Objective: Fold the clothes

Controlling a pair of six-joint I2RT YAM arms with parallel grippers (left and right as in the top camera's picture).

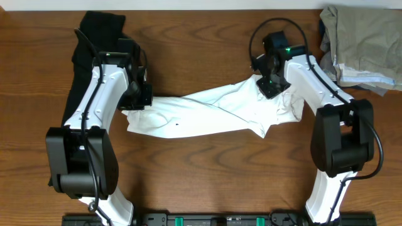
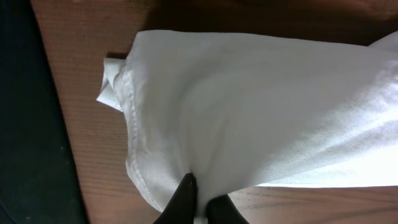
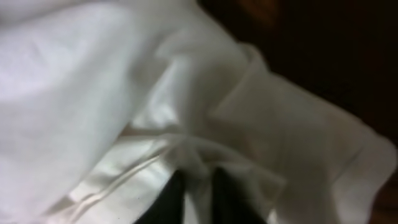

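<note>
— Left gripper (image 2: 200,198): what is held?
— The left end of the white shirt (image 1: 207,113) is pinched between its closed fingers.
— And the right gripper (image 3: 196,193)?
— It is likewise clamped on the shirt's right end. The shirt is spanned between both arms over the table (image 1: 201,176), its long axis laid left to right, so neither arm can be judged nearer.

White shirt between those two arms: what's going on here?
Two robot arms hold the shirt by opposite ends, stretched across the table. The left gripper pinches its left edge, the right gripper its right end. It is rumpled and not yet folded. A black garment lies at the far left, and a grey pile sits in the far right corner.
</note>
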